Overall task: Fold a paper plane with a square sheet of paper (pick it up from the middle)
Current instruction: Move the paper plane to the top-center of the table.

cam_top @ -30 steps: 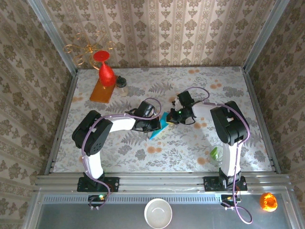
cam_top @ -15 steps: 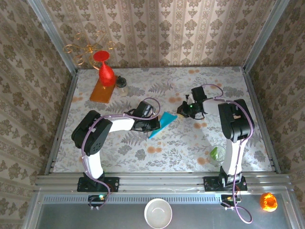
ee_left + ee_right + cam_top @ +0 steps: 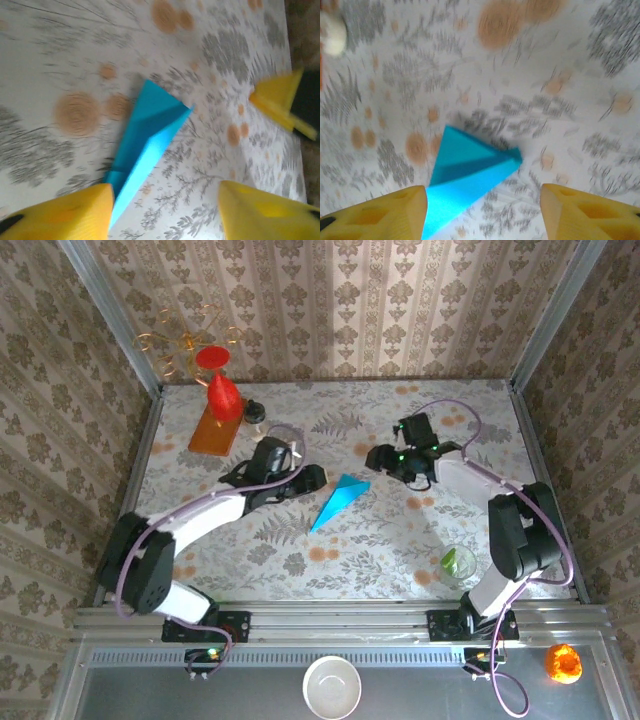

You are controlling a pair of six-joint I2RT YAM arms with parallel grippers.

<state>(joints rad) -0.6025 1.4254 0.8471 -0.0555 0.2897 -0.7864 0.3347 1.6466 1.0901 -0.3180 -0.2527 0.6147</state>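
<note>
The teal-blue square sheet of paper now stands as a folded, pointed paper plane (image 3: 338,502) lying free on the patterned table. My left gripper (image 3: 316,478) hovers just left of its wide end, open and holding nothing. My right gripper (image 3: 376,458) hangs a little to the upper right of it, also open and holding nothing. In the left wrist view the paper plane (image 3: 146,142) lies ahead of my left gripper (image 3: 165,215), nearer the left finger. In the right wrist view the paper plane (image 3: 470,177) lies between and ahead of the fingers of my right gripper (image 3: 482,212).
A red cone vase (image 3: 222,390) stands on an orange board (image 3: 213,430) at the back left, with a small jar (image 3: 255,413) beside it. A glass (image 3: 457,565) holding something green stands near the right arm's base. A white bowl (image 3: 332,687) sits below the table edge.
Both grippers have opened and drawn back from the paper plane, the left one to the left and the right one to the right. The plane now lies free on the table.
</note>
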